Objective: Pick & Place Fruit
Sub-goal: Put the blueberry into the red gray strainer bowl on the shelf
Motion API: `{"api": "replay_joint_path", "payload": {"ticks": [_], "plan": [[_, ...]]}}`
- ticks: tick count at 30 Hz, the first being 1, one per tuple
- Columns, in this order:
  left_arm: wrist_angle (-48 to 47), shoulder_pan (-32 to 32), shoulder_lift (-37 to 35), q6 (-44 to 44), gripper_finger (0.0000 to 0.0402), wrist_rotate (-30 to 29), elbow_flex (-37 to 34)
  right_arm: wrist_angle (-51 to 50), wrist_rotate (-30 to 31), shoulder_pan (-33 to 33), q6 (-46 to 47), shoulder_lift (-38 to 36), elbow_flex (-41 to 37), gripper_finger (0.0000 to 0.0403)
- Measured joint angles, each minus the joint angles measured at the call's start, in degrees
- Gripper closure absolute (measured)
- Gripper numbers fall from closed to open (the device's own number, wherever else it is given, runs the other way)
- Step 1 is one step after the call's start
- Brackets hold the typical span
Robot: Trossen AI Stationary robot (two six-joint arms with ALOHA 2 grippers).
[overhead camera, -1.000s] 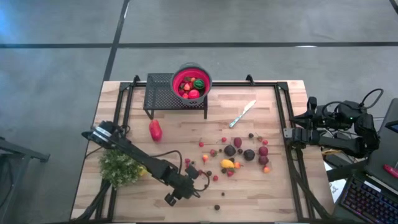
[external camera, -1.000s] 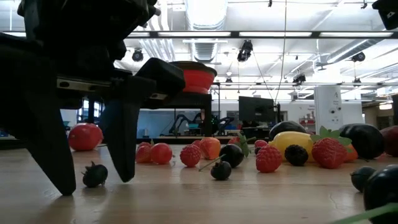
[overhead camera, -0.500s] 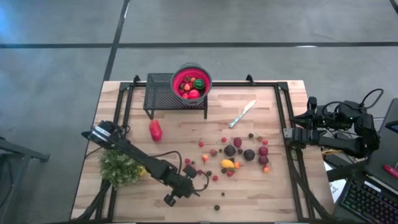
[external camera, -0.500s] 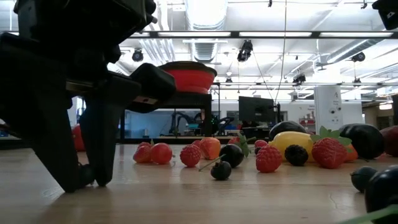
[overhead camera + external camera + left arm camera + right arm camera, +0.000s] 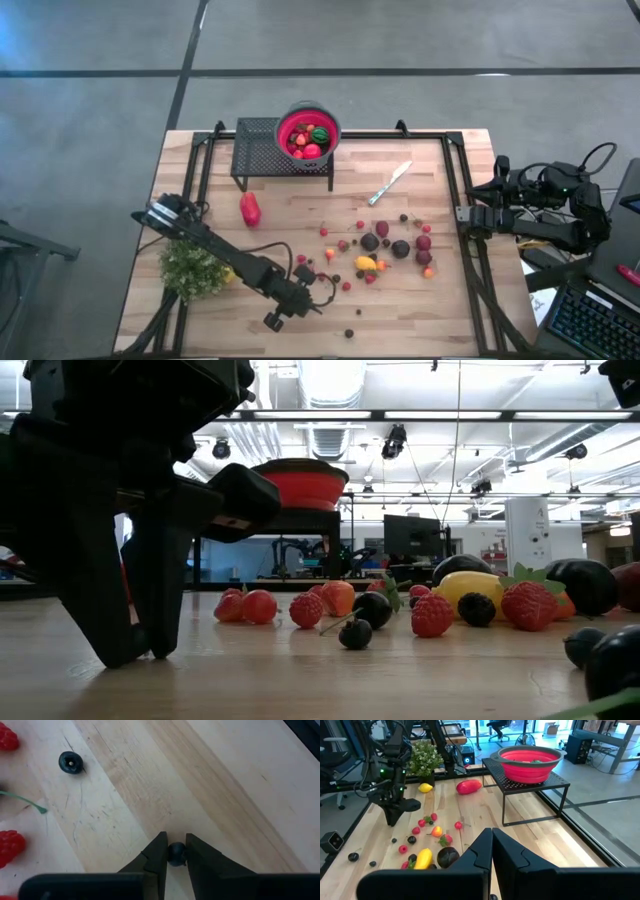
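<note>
The left claw stands low on the tabletop, pinched onto a small dark berry near the front edge. That berry is round and tiny (barely wider than a fingertip), so I'd worry it squirts out as the arm lifts. The red bowl sits far back on a black rack; open wood lies between, past scattered fruit. The right claw waits shut off the right side.
</note>
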Motion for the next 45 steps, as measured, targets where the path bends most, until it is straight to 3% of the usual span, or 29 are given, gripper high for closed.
{"api": "replay_joint_path", "payload": {"ticks": [7, 12, 21, 32, 41, 45], "plan": [[-0.23, 1.06, -0.26, -0.39, 0.0339, -1.4, 2.65, 0.01, 0.02, 0.0, 0.09, -0.01, 0.0, 0.0394], [-2.22, 2.66, -3.21, -3.61, 0.0339, -5.65, 4.26, 0.0, 0.0, 0.0, 0.09, -0.02, -0.01, 0.0394], [-4.1, 8.19, -14.62, -3.61, 0.0339, -20.5, 7.37, 0.0, 0.0, 0.02, 0.09, 0.0, 0.0, 0.0394], [-2.15, 19.0, -28.6, 3.74, 0.0339, -38.99, 7.41, 0.0, 0.01, 0.01, -0.01, 0.0, -0.01, 0.0394], [-2.5, 36.23, -30.73, 2.75, 0.0339, -39.84, 7.3, 0.0, 0.01, 0.0, -0.01, -0.01, 0.0, 0.0394], [-4.42, 43.38, -30.32, -0.74, 0.0339, -37.55, 7.26, 0.01, 0.02, 0.0, 0.01, 0.0, 0.01, 0.0394]]}}
